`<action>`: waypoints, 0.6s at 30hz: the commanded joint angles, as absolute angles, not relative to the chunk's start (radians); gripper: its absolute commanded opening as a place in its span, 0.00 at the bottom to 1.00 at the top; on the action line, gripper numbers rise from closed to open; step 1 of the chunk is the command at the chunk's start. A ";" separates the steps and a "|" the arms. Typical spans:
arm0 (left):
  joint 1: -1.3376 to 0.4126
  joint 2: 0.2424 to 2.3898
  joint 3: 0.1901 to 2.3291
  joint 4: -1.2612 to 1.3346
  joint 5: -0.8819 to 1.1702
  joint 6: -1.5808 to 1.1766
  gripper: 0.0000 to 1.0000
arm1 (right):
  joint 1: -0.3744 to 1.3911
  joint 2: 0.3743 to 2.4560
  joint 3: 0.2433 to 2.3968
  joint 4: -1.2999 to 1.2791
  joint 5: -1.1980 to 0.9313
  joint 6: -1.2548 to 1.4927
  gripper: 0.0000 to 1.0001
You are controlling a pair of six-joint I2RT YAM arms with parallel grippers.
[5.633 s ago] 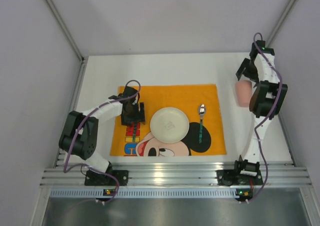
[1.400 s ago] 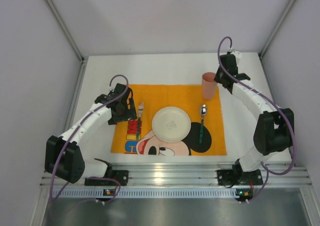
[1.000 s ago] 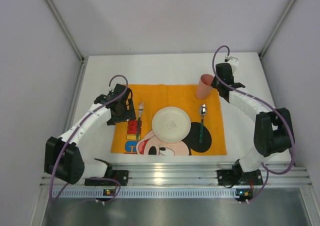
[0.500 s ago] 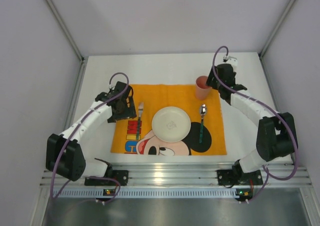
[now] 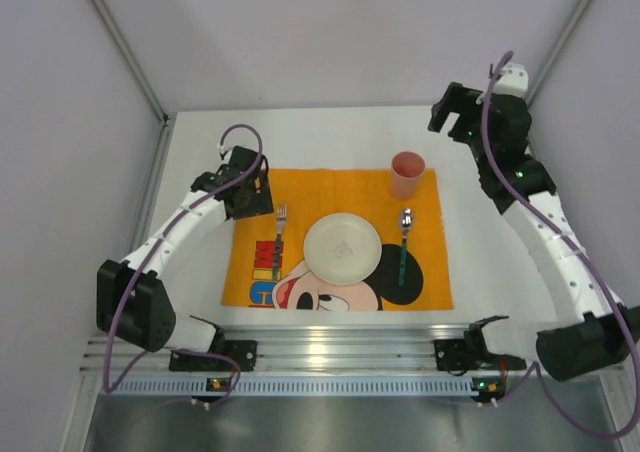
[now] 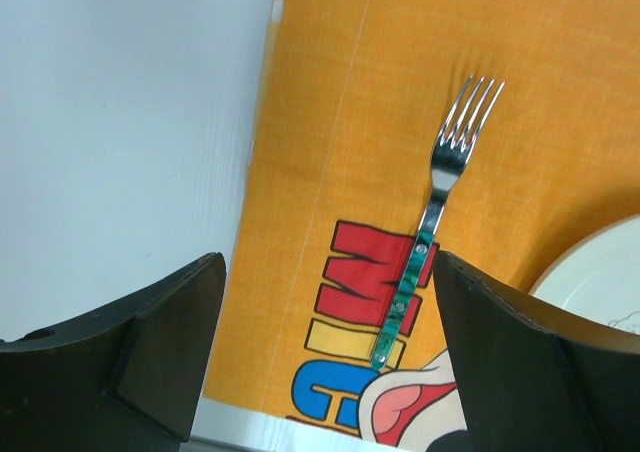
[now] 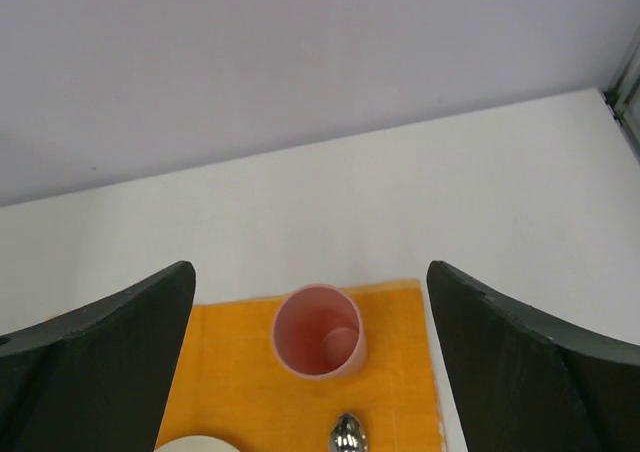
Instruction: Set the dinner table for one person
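Hovering wide and empty over the far right corner of the white desk (image 5: pixel 330 137), the right end effector (image 5: pixel 453 112) hangs apart from the upright pink cup (image 5: pixel 407 175) on the orange mat (image 5: pixel 330 187); the left end effector (image 5: pixel 248 184), equally wide, hangs by the fork (image 5: pixel 279 234).

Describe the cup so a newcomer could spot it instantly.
Find the orange cartoon mat in the middle of the white table. At its far right corner, just beyond the spoon, stands the pink cup. It is the only upright, pink thing there; the plate, fork and spoon lie flat.
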State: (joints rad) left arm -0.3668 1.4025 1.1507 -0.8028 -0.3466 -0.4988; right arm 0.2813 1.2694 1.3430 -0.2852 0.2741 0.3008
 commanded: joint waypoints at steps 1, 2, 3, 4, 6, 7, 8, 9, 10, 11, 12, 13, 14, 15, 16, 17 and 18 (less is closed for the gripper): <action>-0.359 1.414 1.198 -0.681 -0.396 -0.453 0.90 | 0.296 1.128 1.279 -0.315 0.206 0.278 1.00; -0.359 1.402 1.195 -0.625 -0.409 -0.436 0.90 | 0.296 1.065 1.238 -0.302 0.195 0.299 1.00; -0.359 1.391 1.184 -0.591 -0.452 -0.430 0.90 | 0.296 1.034 1.197 -0.285 0.180 0.302 1.00; -0.359 1.381 1.169 -0.553 -0.469 -0.423 0.91 | 0.298 1.004 1.115 -0.281 0.169 0.302 1.00; -0.359 1.316 1.060 -0.344 -0.482 -0.356 0.91 | 0.296 0.915 1.037 -0.282 0.163 0.365 1.00; -0.359 1.284 1.008 -0.249 -0.491 -0.335 0.91 | 0.295 0.887 0.981 -0.285 0.144 0.383 1.00; -0.359 1.223 0.898 -0.078 -0.497 -0.286 0.91 | 0.295 0.841 0.962 -0.291 0.086 0.396 1.00; -0.359 1.194 0.847 0.017 -0.499 -0.264 0.91 | 0.296 0.821 0.945 -0.308 0.056 0.403 1.00; -0.359 1.166 0.798 0.096 -0.514 -0.246 0.91 | 0.296 0.805 0.924 -0.314 0.039 0.413 1.00; -0.359 1.125 0.711 0.173 -0.529 -0.227 0.93 | 0.296 0.781 0.922 -0.327 0.058 0.461 1.00; -0.357 1.112 0.680 0.278 -0.541 -0.204 0.94 | 0.296 0.773 0.923 -0.362 0.077 0.491 1.00; -0.357 1.105 0.660 0.300 -0.567 -0.199 0.97 | 0.296 0.767 0.930 -0.379 0.087 0.508 1.00; -0.350 1.106 0.647 0.305 -0.568 -0.192 0.98 | 0.296 0.767 0.936 -0.396 0.087 0.512 1.00; -0.347 1.112 0.649 0.292 -0.566 -0.187 0.98 | 0.298 0.770 0.942 -0.423 0.087 0.508 1.00; -0.344 1.129 0.655 0.279 -0.572 -0.183 0.97 | 0.296 0.775 0.954 -0.437 0.087 0.490 1.00; -0.341 1.135 0.657 0.272 -0.578 -0.173 0.97 | 0.296 0.787 0.962 -0.463 0.095 0.480 1.00; -0.341 1.141 0.654 0.272 -0.586 -0.170 0.97 | 0.296 0.791 0.972 -0.472 0.103 0.473 1.00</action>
